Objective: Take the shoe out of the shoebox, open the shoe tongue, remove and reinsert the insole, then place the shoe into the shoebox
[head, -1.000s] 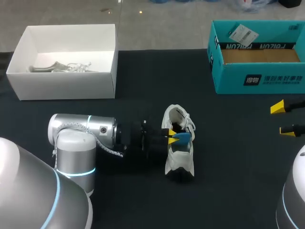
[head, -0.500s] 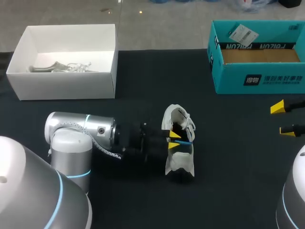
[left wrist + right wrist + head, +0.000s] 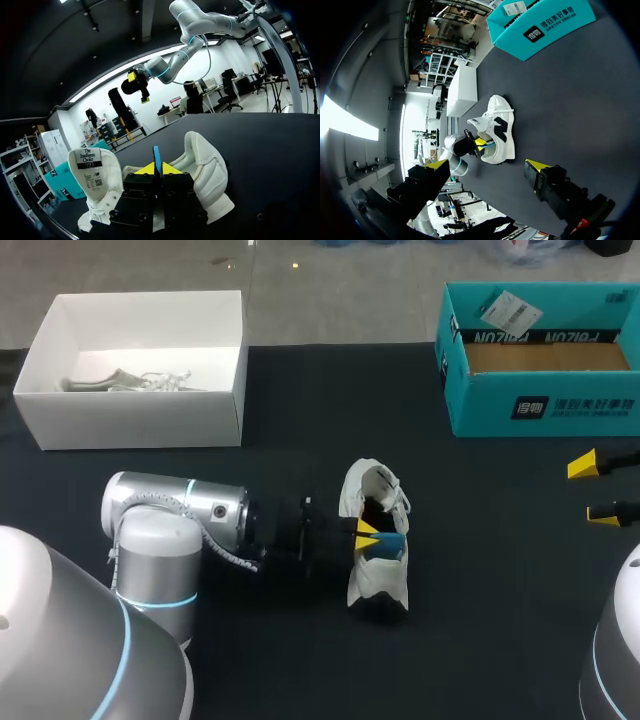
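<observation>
A white sneaker (image 3: 372, 545) lies on the dark table near the middle, its tongue (image 3: 95, 172) folded up and open. My left gripper (image 3: 365, 533) reaches into the shoe's opening from the left and is shut on the edge of the blue insole (image 3: 388, 544). In the left wrist view the insole (image 3: 156, 157) shows as a thin blue strip pinched between the yellow tips of my left gripper (image 3: 158, 169). The teal shoebox (image 3: 540, 390) stands open at the back right. My right gripper (image 3: 595, 490) hangs open at the right edge, far from the shoe (image 3: 496, 129).
A white box (image 3: 135, 415) with pale loose items inside stands at the back left. The left arm's silver body (image 3: 175, 515) lies low over the table, left of the shoe. Dark bare cloth (image 3: 500, 570) separates the shoe from my right gripper (image 3: 483, 165).
The left gripper drew back a little, then returned into the shoe. The blue insole went edge-on and now shows more of its face, slightly nearer the heel. The right arm stayed still.
</observation>
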`<control>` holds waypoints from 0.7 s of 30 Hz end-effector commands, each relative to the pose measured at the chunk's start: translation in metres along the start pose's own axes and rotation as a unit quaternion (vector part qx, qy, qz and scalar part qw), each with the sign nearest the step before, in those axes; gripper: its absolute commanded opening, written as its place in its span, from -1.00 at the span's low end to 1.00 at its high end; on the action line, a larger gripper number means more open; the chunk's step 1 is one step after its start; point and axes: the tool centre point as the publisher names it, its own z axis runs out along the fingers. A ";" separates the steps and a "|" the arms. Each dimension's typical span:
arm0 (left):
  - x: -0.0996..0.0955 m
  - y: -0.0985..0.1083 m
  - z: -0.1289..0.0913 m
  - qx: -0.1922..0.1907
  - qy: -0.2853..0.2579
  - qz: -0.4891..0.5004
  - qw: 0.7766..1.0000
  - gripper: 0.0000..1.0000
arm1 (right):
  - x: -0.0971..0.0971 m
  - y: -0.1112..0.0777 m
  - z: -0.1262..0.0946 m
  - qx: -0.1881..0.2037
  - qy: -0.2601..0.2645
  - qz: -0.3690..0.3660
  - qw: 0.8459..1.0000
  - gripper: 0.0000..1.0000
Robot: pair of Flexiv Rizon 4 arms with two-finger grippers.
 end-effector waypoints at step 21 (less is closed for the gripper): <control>0.008 -0.022 -0.002 0.015 0.008 -0.002 1.000 -0.52 | 0.000 -0.001 0.000 -0.001 -0.001 0.000 1.000 1.00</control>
